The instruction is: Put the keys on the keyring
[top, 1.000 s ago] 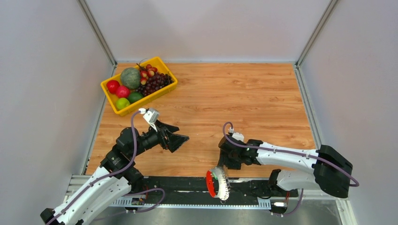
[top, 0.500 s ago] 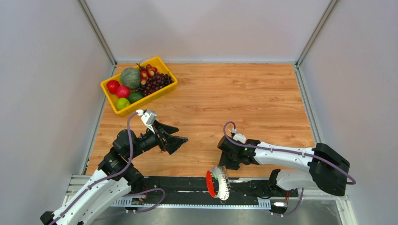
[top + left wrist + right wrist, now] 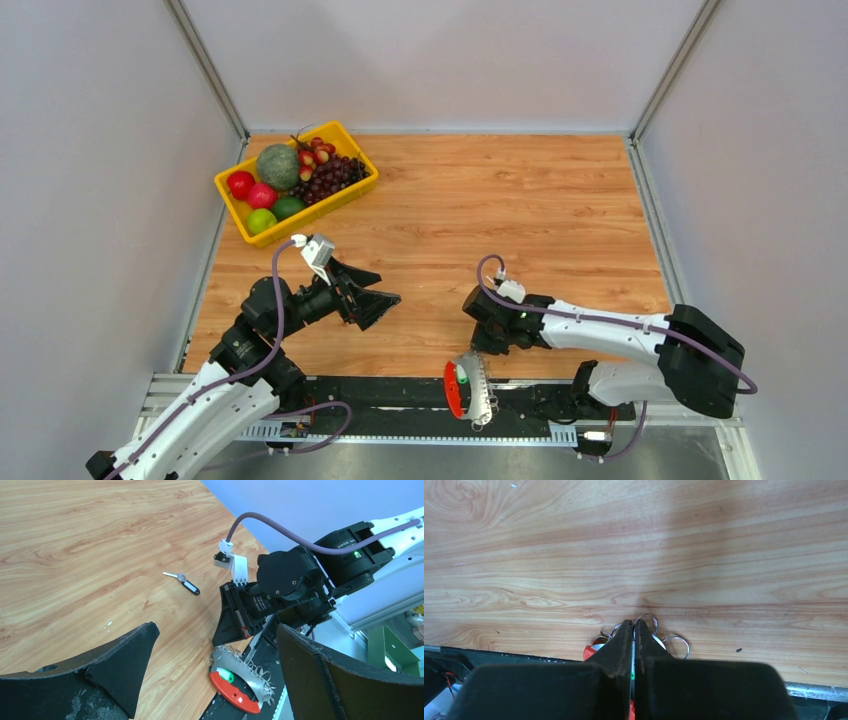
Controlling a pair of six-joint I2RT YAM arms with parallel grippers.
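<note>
The step in hand, as I judge it, is to secure the keyring [image 3: 237,682]. No key is on it yet. My right gripper [image 3: 633,625] is closed completely, finger against finger. From the right wrist camera I see the wire loops just past the tips, and a thin green line between the fingers, so I believe I pinch a thin part of the bunch (I cannot see the contact itself). The keyring is at the near edge of the table [image 3: 560,220], and its red tag is over the black rail [image 3: 400,395].

The key [image 3: 182,581] lies flat on the wood, alone. It is on the far side of my right wrist, near it but apart from the ring.

My right arm reaches from its base on the right toward the left along the near edge. The wrist is bent down, and the fingers point at the near edge. My left arm is raised over the left part of the table with the forearm pointing right. My left gripper [image 3: 385,297] is spread wide and holds nothing.

Next, I think, the right must lift the ring and bring it to the left gripper. The left must stay up and take the keyring from the right.
</note>
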